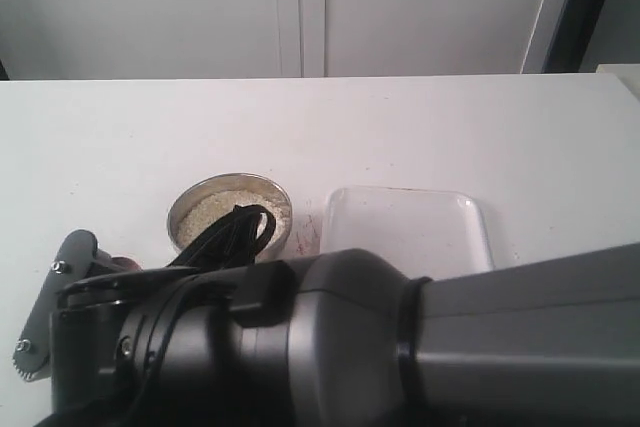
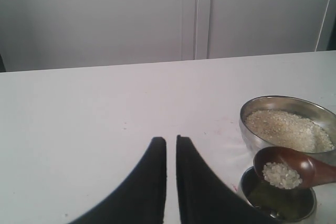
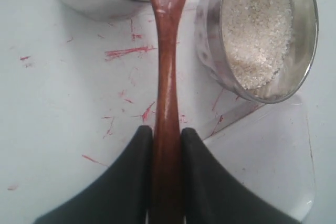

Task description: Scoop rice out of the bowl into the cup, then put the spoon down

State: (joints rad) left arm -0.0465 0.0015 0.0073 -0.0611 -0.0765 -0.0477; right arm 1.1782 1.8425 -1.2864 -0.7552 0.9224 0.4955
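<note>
My right gripper [image 3: 167, 129] is shut on the long handle of the reddish-brown wooden spoon [image 3: 167, 66]. The spoon's head [image 2: 286, 169] carries a small heap of rice [image 2: 282, 176] and hovers over the mouth of the steel cup [image 2: 278, 203]. Right behind the cup stands the steel bowl [image 2: 252, 124], with rice [image 2: 289, 129] filling much of it. In the exterior view the bowl [image 1: 182, 209] shows above my right arm, while the cup is hidden. My left gripper [image 2: 171, 139] hangs over bare table beside the cup, its fingers nearly touching with nothing between them.
A clear plastic tray [image 1: 410, 232] lies on the white table just right of the bowl. My right arm [image 1: 400, 347] fills the front of the exterior view. Red scratch marks [image 3: 126, 52] dot the table near the cup. A white cabinet wall [image 1: 300, 7] stands behind.
</note>
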